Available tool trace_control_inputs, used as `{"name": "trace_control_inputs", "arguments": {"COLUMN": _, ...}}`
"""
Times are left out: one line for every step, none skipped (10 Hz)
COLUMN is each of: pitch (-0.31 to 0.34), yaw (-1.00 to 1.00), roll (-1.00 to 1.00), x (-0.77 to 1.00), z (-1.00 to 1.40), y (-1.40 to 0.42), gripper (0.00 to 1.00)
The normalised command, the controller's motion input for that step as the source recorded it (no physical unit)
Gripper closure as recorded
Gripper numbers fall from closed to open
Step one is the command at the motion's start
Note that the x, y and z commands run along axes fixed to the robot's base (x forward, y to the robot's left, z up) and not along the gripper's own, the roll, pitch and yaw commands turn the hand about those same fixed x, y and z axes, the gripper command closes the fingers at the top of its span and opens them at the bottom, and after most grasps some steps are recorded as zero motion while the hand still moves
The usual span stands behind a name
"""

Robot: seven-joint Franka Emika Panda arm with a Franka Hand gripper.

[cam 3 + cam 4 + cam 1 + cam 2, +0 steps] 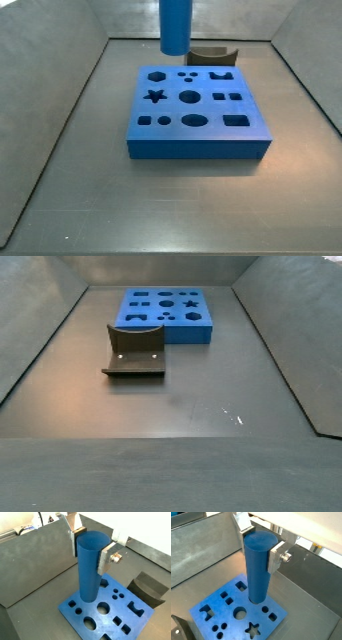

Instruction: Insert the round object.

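The round object is a long blue cylinder peg (87, 567), and it stands upright between my gripper's silver fingers in both wrist views (256, 567). My gripper (89, 552) (259, 547) is shut on the peg near its upper end. The flat blue block (133, 622) (278, 614) with shaped holes lies on the floor below. The peg's lower end hangs over the block near one edge, beside a large round hole (105, 607) (240, 614). In a side view the peg (175, 25) hangs above the block's far edge (201, 145), and the gripper is out of frame. The peg is out of view in a side view where the block (187, 331) lies far back.
The fixture, a dark L-shaped bracket (134, 351) (211, 52) (150, 587), stands on the floor beside the block. Sloping grey walls (60, 130) (287, 346) enclose the floor on all sides.
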Motion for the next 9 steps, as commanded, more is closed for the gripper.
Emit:
{"name": "trace_control_inputs", "arguments": {"pitch": -0.121, "yaw": -0.04, "roll": -0.01, "x": 0.29, "z": -0.44, "y": 0.07, "gripper": 1.00}}
{"name": "trace_control_inputs", "arguments": {"pitch": -0.229, "yaw": 0.00, "roll": 0.01, "x": 0.27, "z": -0.59, "y": 0.41, "gripper": 1.00}}
{"name": "trace_control_inputs", "arguments": {"pitch": -0.139, "yaw": 0.00, "roll": 0.03, "x": 0.14, "z": -0.82, "y": 0.37, "gripper": 1.00}}
{"name": "trace_control_inputs", "arguments": {"pitch": -0.050, "yaw": 0.00, "roll": 0.02, "x": 0.19, "z": -1.00, "y": 0.29, "gripper": 1.00}}
{"name": "trace_control_inputs", "arguments": {"pitch": -0.040, "yaw": 0.00, "roll": 0.03, "x": 0.17, "z": -1.00, "y": 0.27, "gripper": 1.00}}
{"name": "trace_control_inputs", "arguments": {"pitch": -0.011, "yaw": 0.00, "roll": 0.04, "x": 0.11, "z": -1.00, "y": 0.18, "gripper": 1.00}}
{"name": "trace_control_inputs", "arguments": {"pitch": 0.000, "yaw": 0.00, "roll": 0.00, "x": 0.11, "z": -0.85, "y": 0.20, "gripper": 1.00}}
{"name": "trace_control_inputs", "arguments": {"pitch": 0.000, "yaw": 0.00, "roll": 0.01, "x": 0.12, "z": -0.44, "y": 0.14, "gripper": 1.00}}
{"name": "trace_control_inputs", "arguments": {"pitch": 0.000, "yaw": 0.00, "roll": 0.13, "x": 0.07, "z": -0.20, "y": 0.10, "gripper": 1.00}}
